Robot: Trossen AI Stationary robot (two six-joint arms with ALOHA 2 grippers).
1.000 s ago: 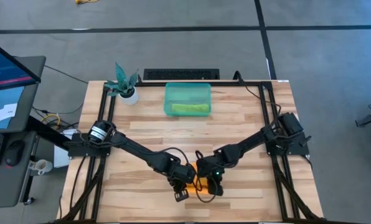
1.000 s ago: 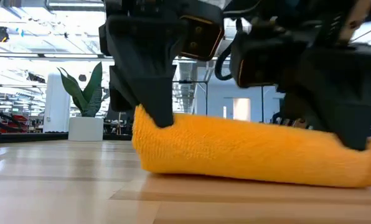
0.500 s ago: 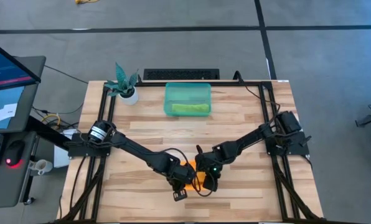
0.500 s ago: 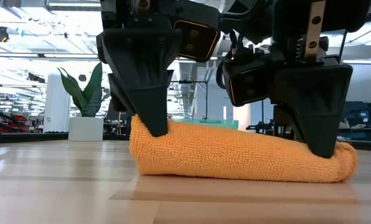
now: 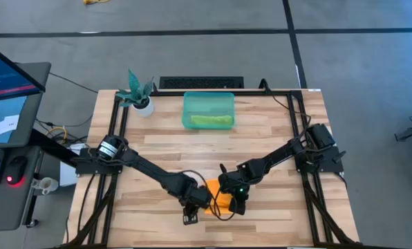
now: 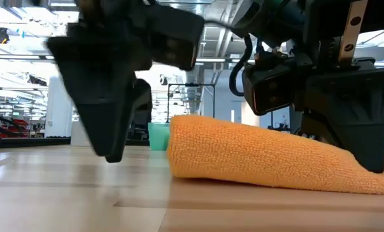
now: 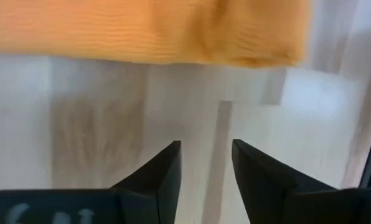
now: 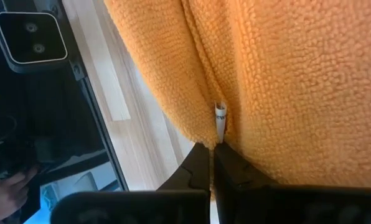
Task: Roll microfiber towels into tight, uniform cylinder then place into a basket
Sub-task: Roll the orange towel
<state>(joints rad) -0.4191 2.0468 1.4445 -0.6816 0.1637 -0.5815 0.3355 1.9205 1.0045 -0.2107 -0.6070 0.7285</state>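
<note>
Since a second ago, left gripper has let go of the orange towel and slid clear to the side; it now stands on bare wood just beside the roll's end, not touching. Its fingers are parted a little, nothing between them. The roll itself has shifted sideways.

Right gripper is pinched nearly closed on the orange towel's other end, fingertips pressed into the pile beside a small white tag. In the low view that end sits flattened under the gripper body, the free end fatter and rounded.

Orange towel lies rolled on the table, near the front edge, roughly mid-width.

Basket sits at the far side of the table, well apart from both grippers, with the green towel inside it.
</note>
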